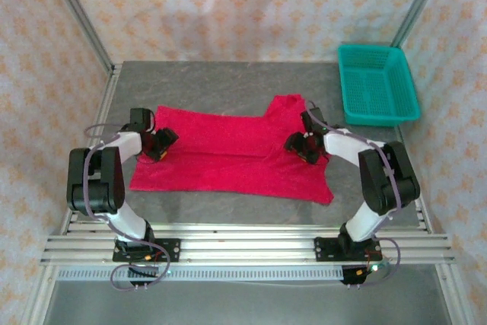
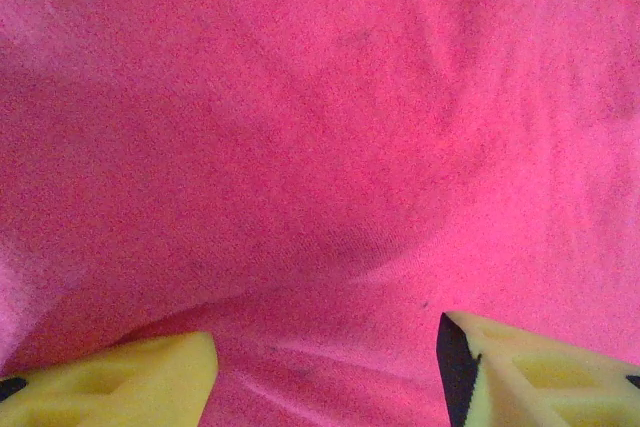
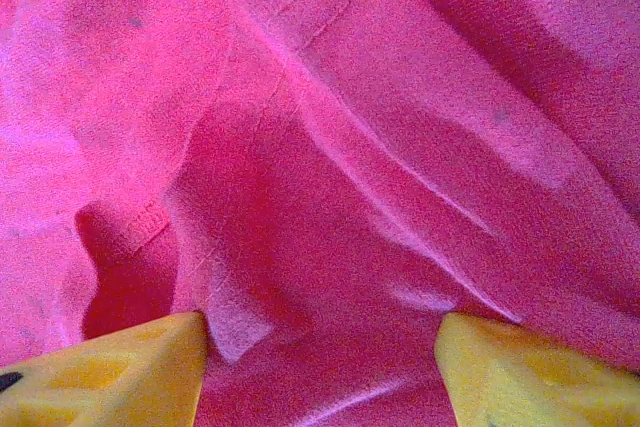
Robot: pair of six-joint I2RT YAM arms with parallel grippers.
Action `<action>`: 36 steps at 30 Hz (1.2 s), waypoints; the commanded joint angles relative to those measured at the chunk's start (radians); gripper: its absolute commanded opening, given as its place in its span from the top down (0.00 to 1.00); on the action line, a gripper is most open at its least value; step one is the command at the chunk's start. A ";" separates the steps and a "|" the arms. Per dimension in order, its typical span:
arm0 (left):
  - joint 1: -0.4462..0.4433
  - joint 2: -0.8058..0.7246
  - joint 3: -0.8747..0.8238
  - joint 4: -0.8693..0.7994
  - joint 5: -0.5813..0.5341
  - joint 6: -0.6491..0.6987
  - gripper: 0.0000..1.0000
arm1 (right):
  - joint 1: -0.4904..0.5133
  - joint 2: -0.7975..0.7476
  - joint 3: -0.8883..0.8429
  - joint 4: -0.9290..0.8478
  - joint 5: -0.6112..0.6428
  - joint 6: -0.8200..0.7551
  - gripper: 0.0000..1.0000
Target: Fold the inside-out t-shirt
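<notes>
soft red cloth, both jaws apart

the t-shirt (image 1: 228,150) lies spread across the middle of the tabletop (image 1: 228,81), well apart from the teal basket (image 1: 378,85) at the far right corner. the left gripper (image 1: 161,144) sits at its left edge and the right gripper (image 1: 303,147) near its right side, both with fingers apart and nothing pinched. the shirt looks light and limp and will likely bunch and drag, so hemmed edges or corners seem the best hold.

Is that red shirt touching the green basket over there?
Apart. The top view shows a strip of bare grey table between the t-shirt and the teal basket.
</notes>
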 commanded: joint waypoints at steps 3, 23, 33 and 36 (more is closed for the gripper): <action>0.023 0.014 0.169 -0.225 -0.108 0.051 0.35 | -0.013 0.034 0.179 -0.255 0.103 -0.066 0.33; 0.014 0.651 1.196 -0.606 -0.235 0.205 0.41 | -0.117 0.662 1.102 -0.375 0.298 -0.139 0.32; 0.015 0.727 1.163 -0.582 -0.249 0.210 0.41 | -0.119 0.822 1.289 -0.436 0.265 -0.183 0.32; 0.014 0.750 1.177 -0.590 -0.241 0.203 0.44 | -0.118 0.832 1.303 -0.437 0.257 -0.189 0.32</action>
